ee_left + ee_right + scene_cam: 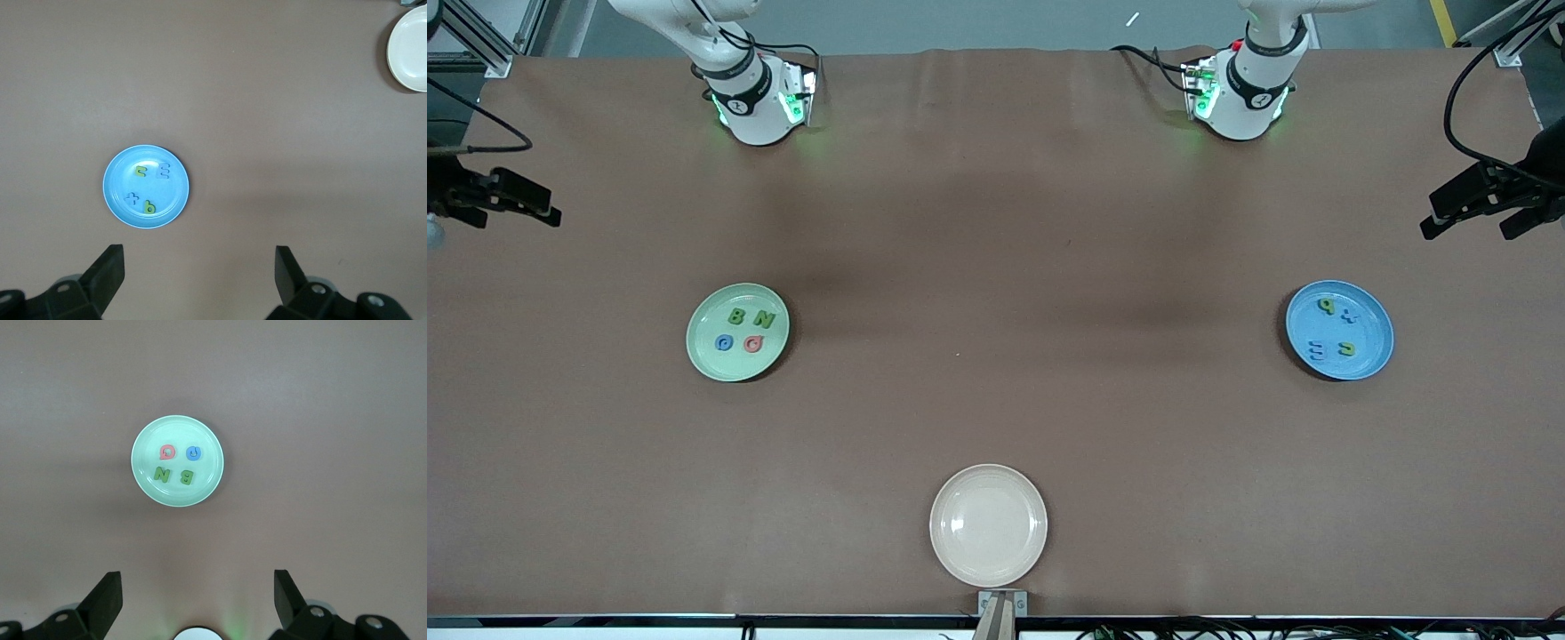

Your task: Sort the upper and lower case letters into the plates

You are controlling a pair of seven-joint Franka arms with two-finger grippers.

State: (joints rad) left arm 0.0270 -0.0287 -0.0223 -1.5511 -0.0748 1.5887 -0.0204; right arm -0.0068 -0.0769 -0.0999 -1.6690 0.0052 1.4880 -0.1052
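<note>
The mint green plate [737, 332] toward the right arm's end holds a green B [735, 316], a green N [764, 319], a blue G [724, 342] and a red G [753, 343]. The bright blue plate [1339, 330] toward the left arm's end holds a green b [1327, 307], a blue t [1349, 314], a blue m [1316, 348] and a green n [1346, 349]. My left gripper [199, 267] is open and empty, high over bare table, with the blue plate [113, 200] below. My right gripper [197, 590] is open and empty, high above the mint plate [143, 477]. Both grippers show in the front view.
An empty cream-beige plate [988, 524] sits at the table's edge nearest the front camera; it also shows in the left wrist view [408, 48]. The arm bases [760, 98] [1240, 93] stand at the farthest edge. The black grippers with cables [498, 200] [1485, 200] overhang both table ends.
</note>
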